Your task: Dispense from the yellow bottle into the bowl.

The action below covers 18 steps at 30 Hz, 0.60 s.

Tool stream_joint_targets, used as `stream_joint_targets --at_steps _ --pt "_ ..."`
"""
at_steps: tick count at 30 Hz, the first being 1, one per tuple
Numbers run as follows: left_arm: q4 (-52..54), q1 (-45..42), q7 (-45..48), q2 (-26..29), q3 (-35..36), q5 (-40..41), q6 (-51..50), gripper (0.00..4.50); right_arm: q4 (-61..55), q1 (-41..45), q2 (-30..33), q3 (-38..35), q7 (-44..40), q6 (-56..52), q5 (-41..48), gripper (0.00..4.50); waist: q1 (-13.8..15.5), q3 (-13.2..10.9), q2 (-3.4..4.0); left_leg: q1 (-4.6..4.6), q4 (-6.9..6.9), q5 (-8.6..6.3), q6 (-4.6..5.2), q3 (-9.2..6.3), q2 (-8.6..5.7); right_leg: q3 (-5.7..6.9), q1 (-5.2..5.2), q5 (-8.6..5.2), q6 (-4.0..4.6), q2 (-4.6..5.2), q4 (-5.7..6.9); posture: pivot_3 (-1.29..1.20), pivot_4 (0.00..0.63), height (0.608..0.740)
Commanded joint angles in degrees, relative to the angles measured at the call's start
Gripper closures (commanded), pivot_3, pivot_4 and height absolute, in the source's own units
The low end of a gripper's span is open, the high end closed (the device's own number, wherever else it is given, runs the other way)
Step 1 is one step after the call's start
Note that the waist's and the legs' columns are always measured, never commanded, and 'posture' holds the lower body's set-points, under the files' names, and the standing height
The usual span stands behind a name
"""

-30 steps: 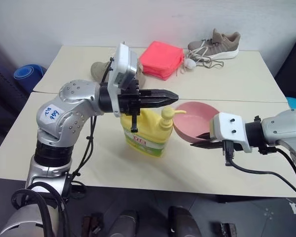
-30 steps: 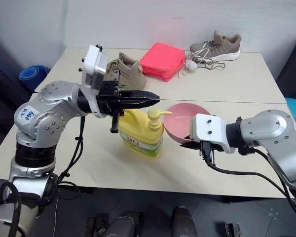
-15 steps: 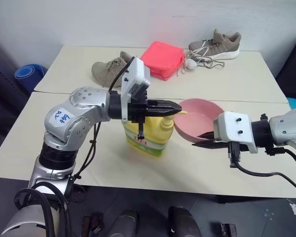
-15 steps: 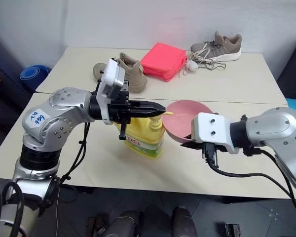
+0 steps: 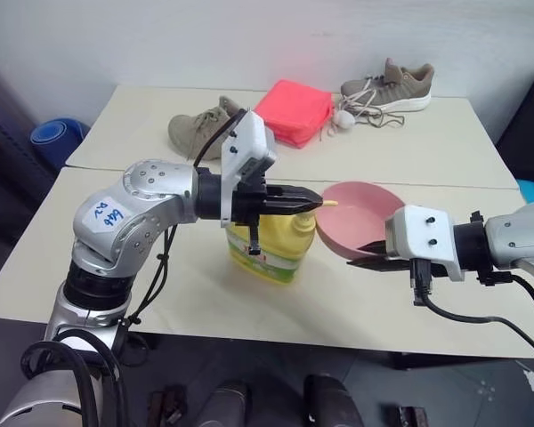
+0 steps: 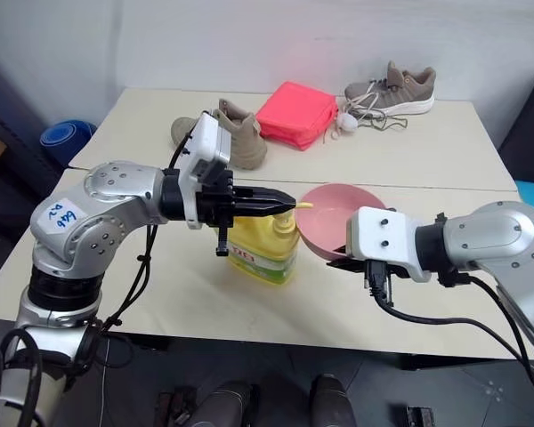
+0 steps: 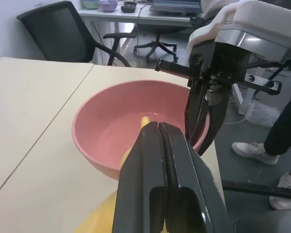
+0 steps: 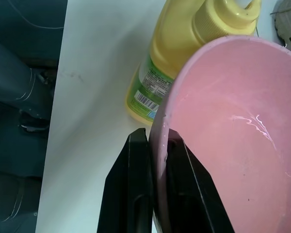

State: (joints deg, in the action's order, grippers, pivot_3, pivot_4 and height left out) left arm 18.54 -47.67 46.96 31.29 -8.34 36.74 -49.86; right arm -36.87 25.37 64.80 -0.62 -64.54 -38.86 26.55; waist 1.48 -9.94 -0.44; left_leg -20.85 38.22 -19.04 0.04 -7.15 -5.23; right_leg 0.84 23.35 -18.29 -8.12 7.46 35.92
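A: Item one, the yellow bottle (image 5: pixel 269 252). Location?

B: Upright on the counter (image 5: pixel 409 142), near edge, centre. The bowl (image 5: pixel 356 216) sits just right of it, spout reaching over the bowl's rim.

A: Handling notes?

B: Judged a rigid plastic jug, fairly heavy if full, smooth-sided and likely slippery where soap has run. Built-in handle is the place to lift it; for dispensing, only the pump head (image 6: pixel 280 218) needs pressing, straight down so the base does not tip.

A: Item two, the bowl?

B: Pink, shallow, thin-walled; light and easily pushed aside. Best held at the rim. A little clear liquid shines inside.

A: Left end effector (image 5: pixel 313 204)?

B: Fingers pressed together, holding nothing, lying roughly level across the top of the pump head.

A: Right end effector (image 8: pixel 153 165)?

B: Clamped on the bowl's near rim, one finger outside the wall and one inside, steadying it.

A: Other stock?

B: Far side: two tan shoes (image 5: pixel 205 130) (image 5: pixel 390 82) and a folded red cloth stack (image 5: pixel 294 110).
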Motion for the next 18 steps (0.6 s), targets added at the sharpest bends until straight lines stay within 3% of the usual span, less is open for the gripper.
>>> stream_joint_targets --at_steps 1,5,9,14,18 --pt "-3.73 5.43 -0.82 -0.03 -5.75 -0.98 -7.17 4.48 -2.07 0.19 0.11 -2.11 0.30 0.80 1.24 4.50 0.01 0.06 -0.02 0.11 -0.03 0.00 0.00 0.00 0.00 0.00 -0.10 0.00 0.00 0.00 -0.02 0.00 0.150 0.740" --pt "-3.95 6.07 -1.43 -0.18 -5.22 0.00 -9.24 4.48 -2.11 -0.17 -0.10 -2.19 0.64 0.75 1.56 4.50 0.04 0.10 -0.07 0.74 -0.18 -0.06 0.07 -0.06 0.04 0.06 -0.87 0.00 0.00 -0.02 -0.30 0.00 0.150 0.740" --pt "-4.04 6.11 -1.24 -0.28 -4.92 -0.30 -7.82 4.48 -2.25 -0.87 -0.24 -2.31 1.07 1.00 1.47 4.50 0.03 0.12 -0.09 0.74 -0.18 -0.07 0.07 -0.08 0.03 0.06 -0.88 0.00 0.00 -0.02 -0.32 0.00 0.150 0.740" --pt "-6.19 3.61 0.29 -0.94 0.65 0.75 -2.71 4.48 -0.88 -4.11 -0.62 -3.53 2.25 3.11 -0.25 4.50 0.04 0.11 -0.09 0.71 -0.18 -0.06 0.07 -0.08 0.03 0.06 -0.84 0.00 0.00 -0.02 -0.31 0.00 0.150 0.740" --pt "-6.93 3.79 2.91 1.55 6.25 2.52 -0.77 4.48 3.13 -10.60 -1.49 -5.98 3.19 10.55 -4.73 4.50 0.03 -0.02 -0.16 0.55 -0.18 -0.06 0.07 -0.06 0.00 0.05 -0.66 0.00 -0.01 0.00 -0.30 0.00 0.150 0.740"
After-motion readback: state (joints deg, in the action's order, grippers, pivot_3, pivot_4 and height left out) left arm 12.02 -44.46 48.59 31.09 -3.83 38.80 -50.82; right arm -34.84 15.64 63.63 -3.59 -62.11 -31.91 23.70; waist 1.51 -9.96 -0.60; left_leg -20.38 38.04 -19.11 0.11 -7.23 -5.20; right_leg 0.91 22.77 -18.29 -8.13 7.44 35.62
